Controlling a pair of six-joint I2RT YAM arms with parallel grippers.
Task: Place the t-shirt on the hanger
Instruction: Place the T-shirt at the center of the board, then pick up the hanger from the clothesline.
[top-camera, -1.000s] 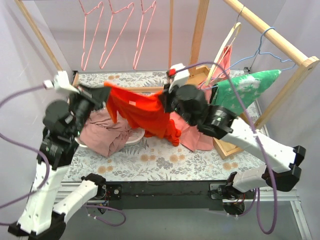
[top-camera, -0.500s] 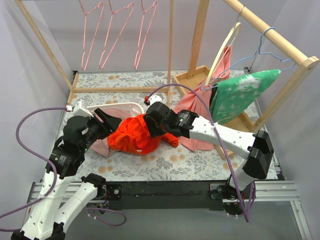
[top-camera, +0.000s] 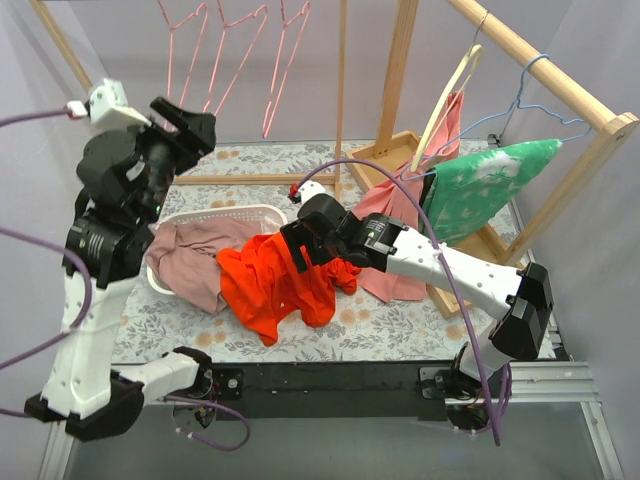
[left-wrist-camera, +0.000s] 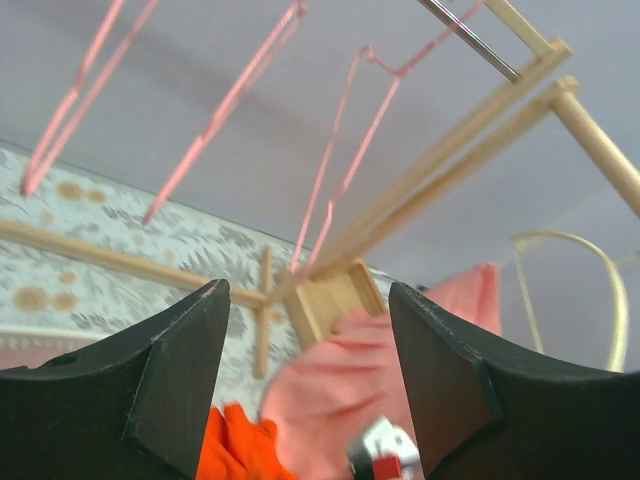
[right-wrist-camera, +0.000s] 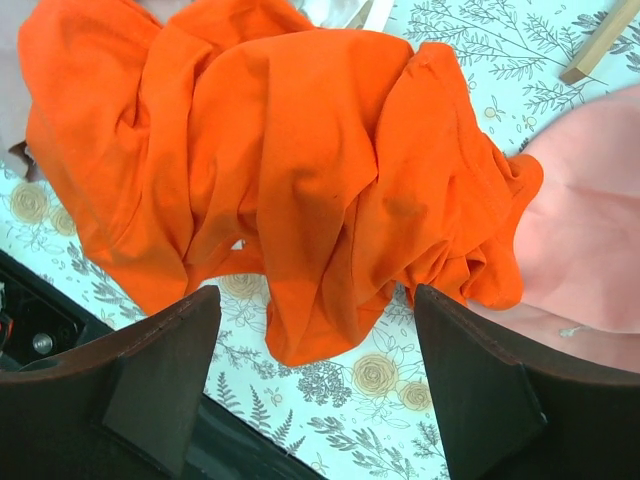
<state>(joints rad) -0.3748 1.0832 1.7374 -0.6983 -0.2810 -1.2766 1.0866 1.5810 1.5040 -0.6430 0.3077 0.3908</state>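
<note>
Now: t-shirt (top-camera: 270, 285) lies loose in a crumpled heap on the table (top-camera: 400, 320), left of centre and close to the near edge. It sits just beside the basket (top-camera: 215, 213) and the pink cloth (top-camera: 195, 255) that spills from it toward the left edge. Neither arm holds the t-shirt. Right gripper (top-camera: 300, 245) hangs low over the heap's far-right part; in the right wrist view its fingers (right-wrist-camera: 160, 380) are spread wide, orange folds below and between them, nothing pinched. Judgement: posed this way to keep the t-shirt framed and be ready to drop onto a fold; collar cannot be made out in the bunching. Left gripper (top-camera: 195, 125) is high above the far-left corner, aimed at the rail over the far edge where the pink wires hang. Its fingers (left-wrist-camera: 180, 380) are wide apart and empty. The left wrist view shows one hanger (left-wrist-camera: 335, 170) above the gap, with the other pink hangers (left-wrist-camera: 215, 115) off to the side; no contact with any. Judgement: step in hand is fetching the hanger, with the t-shirt parked in a heap within the right arm's reach. Task early: hanger on its rail, t-shirt not threaded. Risk: thin wire swings freely, easy to miss or knock off; best to close slowly on a slanted side bar
</note>
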